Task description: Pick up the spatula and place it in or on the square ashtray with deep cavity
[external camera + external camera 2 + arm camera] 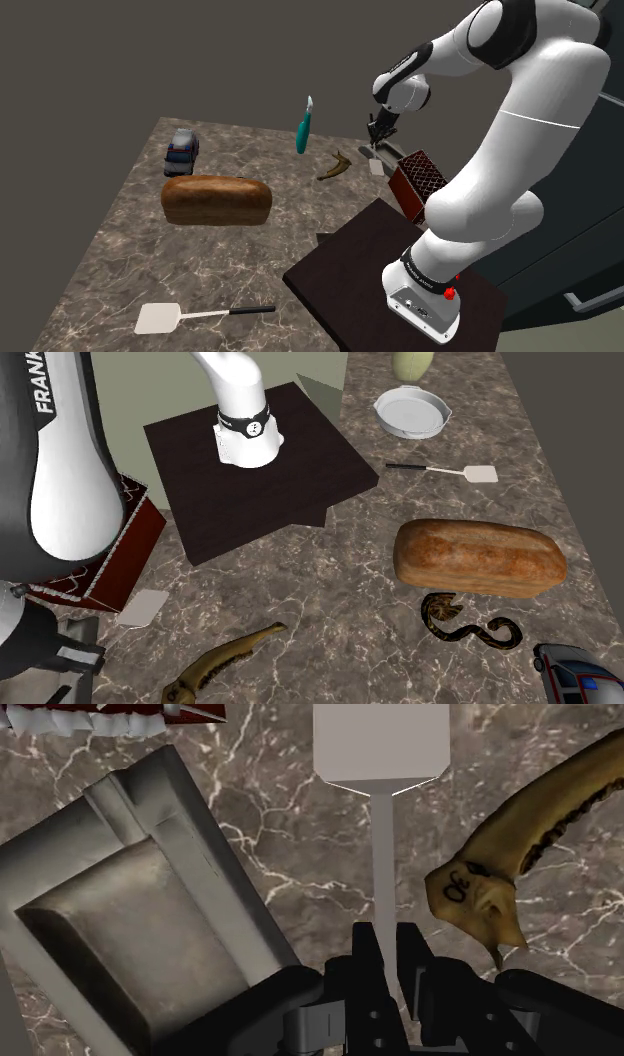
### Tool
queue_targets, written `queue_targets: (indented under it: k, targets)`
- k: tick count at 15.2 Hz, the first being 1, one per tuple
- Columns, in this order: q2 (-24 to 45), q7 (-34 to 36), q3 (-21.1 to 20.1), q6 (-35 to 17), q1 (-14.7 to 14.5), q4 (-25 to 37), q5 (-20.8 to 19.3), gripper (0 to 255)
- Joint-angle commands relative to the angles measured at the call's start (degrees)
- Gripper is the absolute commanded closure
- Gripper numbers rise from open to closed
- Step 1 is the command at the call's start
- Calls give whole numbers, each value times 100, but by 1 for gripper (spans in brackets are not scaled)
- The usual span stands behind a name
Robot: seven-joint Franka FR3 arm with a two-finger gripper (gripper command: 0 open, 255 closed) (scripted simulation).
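Note:
My gripper [390, 939] is shut on the thin grey handle of a spatula [381, 834]. Its pale square blade [380, 744] points away from the fingers, over the marble counter. In the shoulder view the gripper [377, 138] hangs above the counter's far right part, with the blade [377, 167] just below it. The second exterior view shows the blade [142, 607] low over the counter, beside the gripper [80, 649]. A grey square ashtray with a deep cavity [130, 929] sits close beside the fingers, on the side away from the jawbone.
A dark red box [418, 183] stands by the stand. A brown jawbone [335, 165], a bread loaf [216, 200], a toy car [181, 150] and a teal tool [303, 128] are on the counter. Another spatula [195, 316] lies near the front edge, beside a white dish [412, 410].

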State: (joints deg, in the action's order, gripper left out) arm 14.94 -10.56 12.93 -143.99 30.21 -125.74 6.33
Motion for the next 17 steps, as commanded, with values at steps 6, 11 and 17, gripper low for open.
queue_targets:
  k: [6, 11, 17]
  targets:
    - [770, -949, 100, 459, 697, 1172, 322, 255]
    - [1412, -1480, 123, 914, 1207, 2229, 499, 255]
    - [1769, -1632, 78, 817, 1359, 2477, 600, 255]
